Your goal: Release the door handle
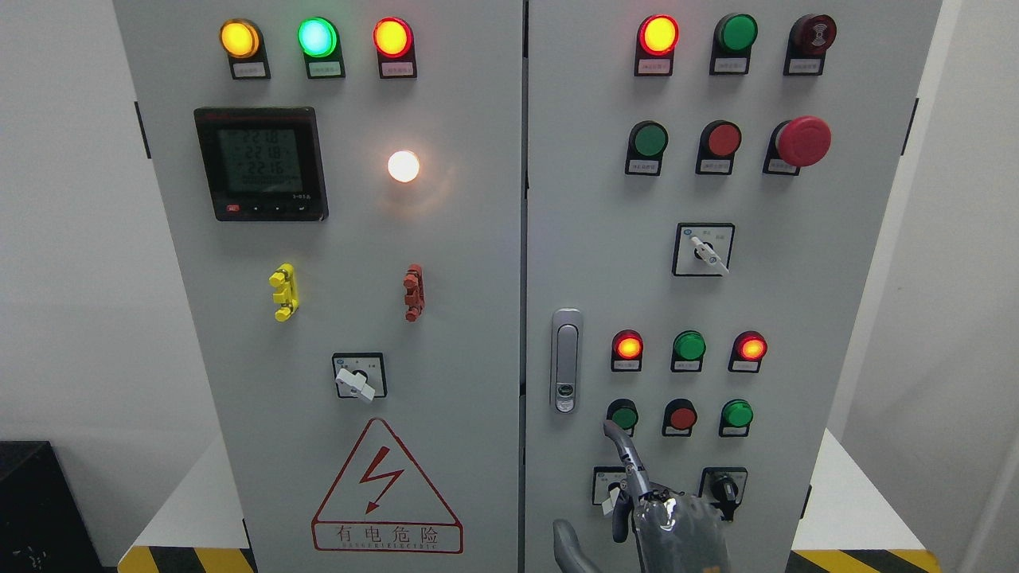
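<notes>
The silver door handle [566,360] lies flush and upright at the left edge of the cabinet's right door [796,318]. My right hand [622,493] comes up from the bottom edge, below and to the right of the handle. It is in a pointing pose: the index finger [623,454] points up, the thumb [567,545] is spread to the left, and nothing is held. A clear gap separates the hand from the handle. The fingertip sits just under a green button [623,415]. The left arm is out of view.
Both grey cabinet doors appear closed, with the seam [525,239] between them. The right door carries lamps, push buttons, a red emergency stop [802,141] and rotary switches [703,250]. The left door has a meter [261,163] and a warning triangle [386,489].
</notes>
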